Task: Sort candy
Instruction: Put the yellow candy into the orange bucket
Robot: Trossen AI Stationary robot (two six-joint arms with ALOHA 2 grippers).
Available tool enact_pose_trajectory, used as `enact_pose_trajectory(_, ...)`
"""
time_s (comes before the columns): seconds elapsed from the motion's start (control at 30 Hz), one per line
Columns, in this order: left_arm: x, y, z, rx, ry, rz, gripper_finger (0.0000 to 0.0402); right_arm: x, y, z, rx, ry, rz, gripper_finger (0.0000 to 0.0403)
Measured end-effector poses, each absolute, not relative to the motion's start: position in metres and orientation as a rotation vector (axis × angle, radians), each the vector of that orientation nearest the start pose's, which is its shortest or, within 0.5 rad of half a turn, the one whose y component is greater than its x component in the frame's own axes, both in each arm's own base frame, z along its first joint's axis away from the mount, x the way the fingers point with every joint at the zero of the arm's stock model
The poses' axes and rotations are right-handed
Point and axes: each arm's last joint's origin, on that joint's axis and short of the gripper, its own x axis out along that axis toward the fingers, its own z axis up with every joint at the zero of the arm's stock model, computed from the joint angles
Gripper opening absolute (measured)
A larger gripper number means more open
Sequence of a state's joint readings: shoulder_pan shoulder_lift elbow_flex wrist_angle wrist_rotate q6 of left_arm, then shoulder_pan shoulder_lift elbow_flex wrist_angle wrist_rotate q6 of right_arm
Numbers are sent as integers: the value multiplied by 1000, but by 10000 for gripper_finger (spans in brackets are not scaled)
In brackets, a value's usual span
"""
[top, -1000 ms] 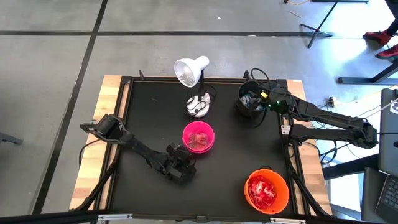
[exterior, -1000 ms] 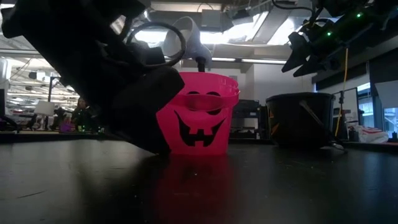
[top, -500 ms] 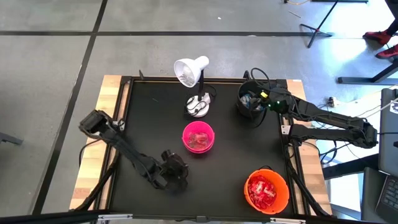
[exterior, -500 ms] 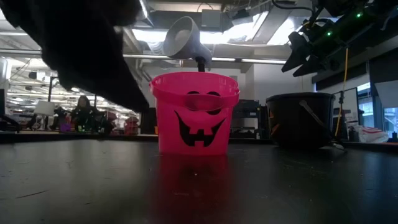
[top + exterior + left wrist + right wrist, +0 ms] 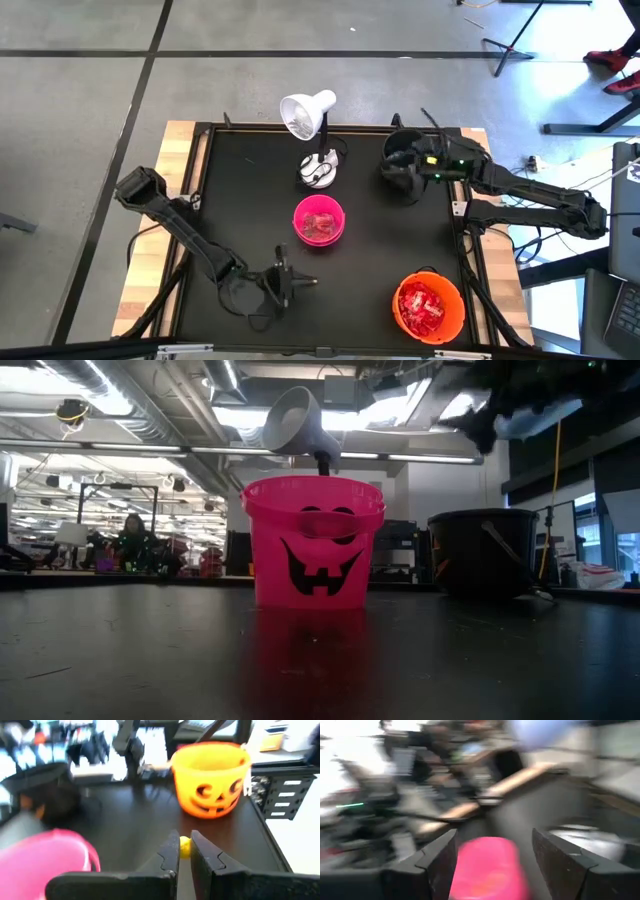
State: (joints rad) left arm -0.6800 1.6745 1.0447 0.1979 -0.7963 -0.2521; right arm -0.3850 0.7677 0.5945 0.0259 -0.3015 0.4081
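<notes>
High view: left end effector (image 5: 290, 283) high over the black surface (image 5: 240, 190), below the pink plastic bucket (image 5: 319, 221) holding red wrapped candy (image 5: 318, 224); right end effector (image 5: 392, 168) above the black bucket (image 5: 402, 185); orange bucket (image 5: 428, 306) holds more red packets.
Left wrist view: fingers (image 5: 170, 855) nearly together on a small yellow piece (image 5: 184, 847), orange bucket ahead.
Right wrist view: fingers (image 5: 559, 860) wide apart, pink bucket ahead.

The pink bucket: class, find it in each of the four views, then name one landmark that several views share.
High view: pink bucket mid-table, just in front of the white lamp.
Low view: centre, showing its jack-o'-lantern face.
Left wrist view: lower left corner.
Right wrist view: blurred pink shape between the pincer fingers.
Shared landmark: the orange bucket, also in the left wrist view.
</notes>
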Motion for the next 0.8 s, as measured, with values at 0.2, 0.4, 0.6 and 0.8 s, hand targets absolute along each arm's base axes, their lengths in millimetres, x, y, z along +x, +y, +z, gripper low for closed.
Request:
enact_pose_trajectory(0.2,303,-204,246,240,213,170,13,174,-27,301,491,81,198,248)
enact_pose_trajectory(0.4,318,-190,257,352,127,88,13,174,2,310,443,43,263,248)
enact_pose_trajectory(0.6,332,-172,262,364,74,-4,13,160,20,338,380,55,238,248)
enact_pose_trajectory(0.8,337,-162,263,376,66,10,13,165,37,330,422,222,185,248)
